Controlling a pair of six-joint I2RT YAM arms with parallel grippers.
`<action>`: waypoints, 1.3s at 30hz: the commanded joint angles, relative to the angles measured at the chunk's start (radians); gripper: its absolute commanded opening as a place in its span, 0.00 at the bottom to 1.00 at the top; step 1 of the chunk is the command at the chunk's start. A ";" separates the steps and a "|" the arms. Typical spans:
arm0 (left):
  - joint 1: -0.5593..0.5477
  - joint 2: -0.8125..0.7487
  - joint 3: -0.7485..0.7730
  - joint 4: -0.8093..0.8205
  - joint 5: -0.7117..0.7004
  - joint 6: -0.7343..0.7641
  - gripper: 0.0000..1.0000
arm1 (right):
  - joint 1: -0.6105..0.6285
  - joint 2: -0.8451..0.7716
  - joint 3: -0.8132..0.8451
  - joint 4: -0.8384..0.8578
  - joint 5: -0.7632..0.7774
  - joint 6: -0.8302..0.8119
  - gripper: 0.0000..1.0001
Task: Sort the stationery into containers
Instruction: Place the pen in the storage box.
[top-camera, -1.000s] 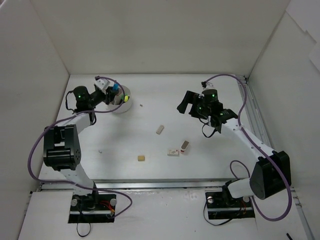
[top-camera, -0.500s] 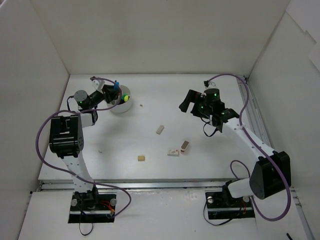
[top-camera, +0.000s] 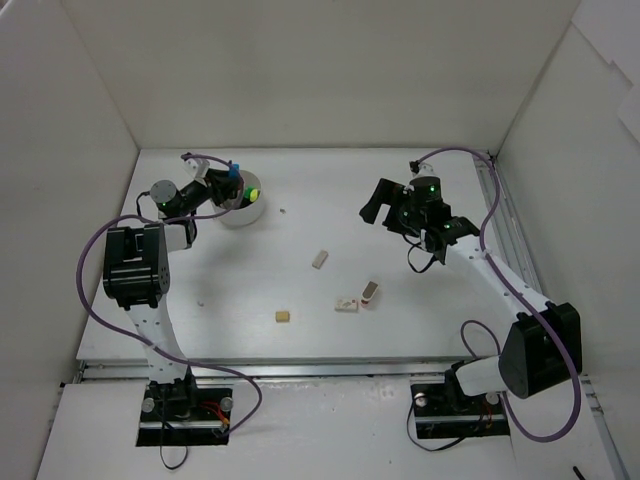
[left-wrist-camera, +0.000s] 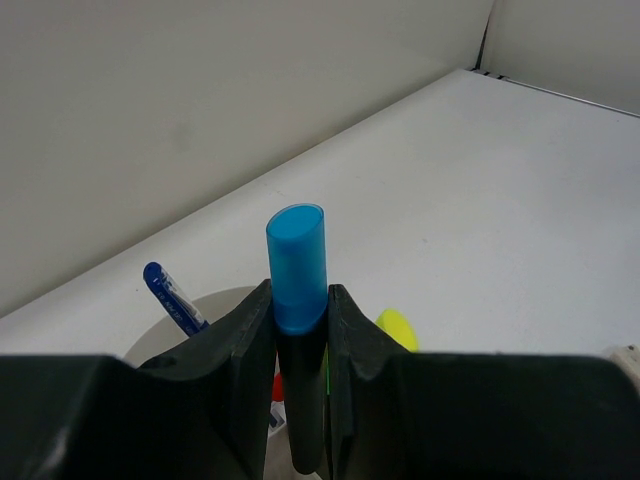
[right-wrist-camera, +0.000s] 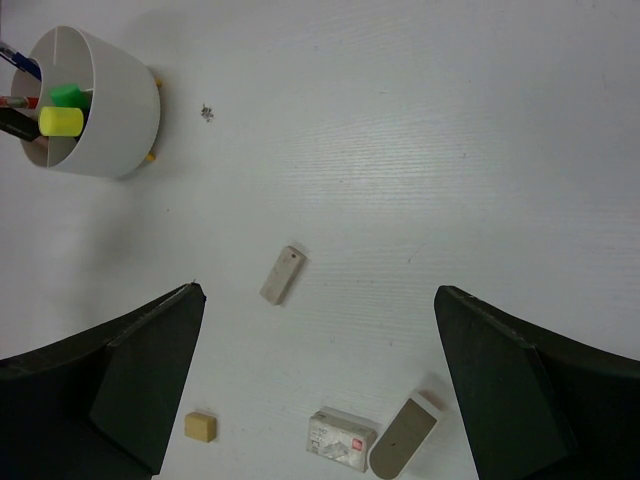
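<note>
The left gripper (left-wrist-camera: 300, 300) is clamped narrowly on a black marker with a light-blue cap (left-wrist-camera: 296, 260), right over the round white plastic pot (top-camera: 245, 216). In the left wrist view the marker's long axis runs along the fingers, with the cap end sticking out past the fingertips and the black end visible between them. In the pot, a yellow-capped marker (right-wrist-camera: 60, 121) and a thin blue pen (left-wrist-camera: 175, 298) stand with their tops up. The right gripper (right-wrist-camera: 318, 300) is spread wide and holds nothing, hanging well away from the pot. Below it, also well away from the pot, lie a long beige eraser (right-wrist-camera: 281, 274), a small tan block eraser (right-wrist-camera: 200, 427) and a white eraser with a red label (right-wrist-camera: 342, 440).
</note>
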 joint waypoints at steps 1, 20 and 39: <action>0.014 -0.024 0.039 0.101 0.008 0.000 0.00 | -0.007 -0.006 0.046 0.051 0.011 0.000 0.98; 0.033 -0.098 -0.038 0.318 0.044 -0.122 0.02 | -0.005 -0.007 0.026 0.080 -0.029 0.009 0.98; 0.033 -0.119 0.033 0.450 0.166 -0.202 0.05 | -0.008 -0.018 0.025 0.079 -0.018 0.006 0.98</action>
